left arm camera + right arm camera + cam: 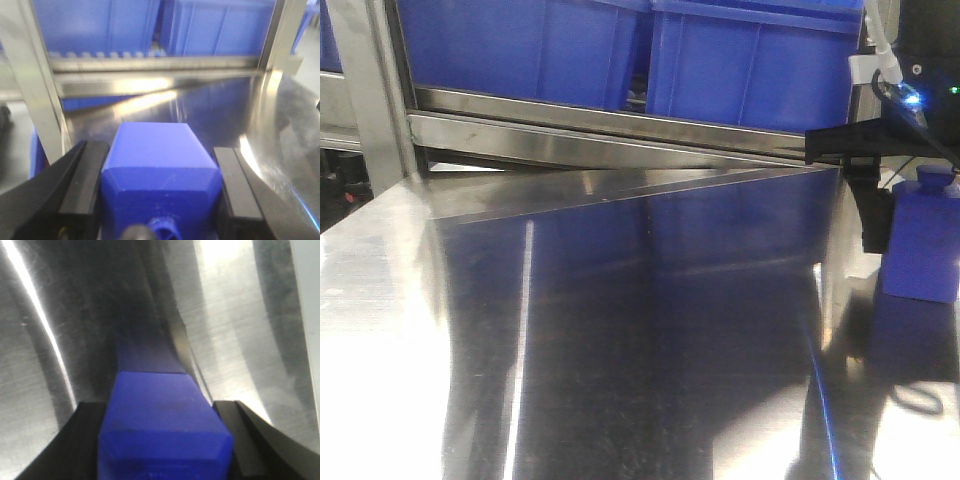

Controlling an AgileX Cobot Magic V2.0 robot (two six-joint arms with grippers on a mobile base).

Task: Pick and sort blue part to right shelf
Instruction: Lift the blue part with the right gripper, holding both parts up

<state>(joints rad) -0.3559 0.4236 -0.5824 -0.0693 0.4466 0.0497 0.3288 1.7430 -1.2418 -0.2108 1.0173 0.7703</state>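
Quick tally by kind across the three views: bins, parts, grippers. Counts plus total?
Blue bins: more than 2, left bin, right bin and others partly in view
Blue parts: 2, one in the left gripper, one in the right gripper
Grippers: 2
Total: more than 6

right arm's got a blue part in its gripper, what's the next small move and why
Probably carry it a little to the right, holding the grip shut. In the right wrist view the right gripper has a finger against each side of the blue part, so the grasp looks done. Only the steel table shows beneath it, no shelf yet.
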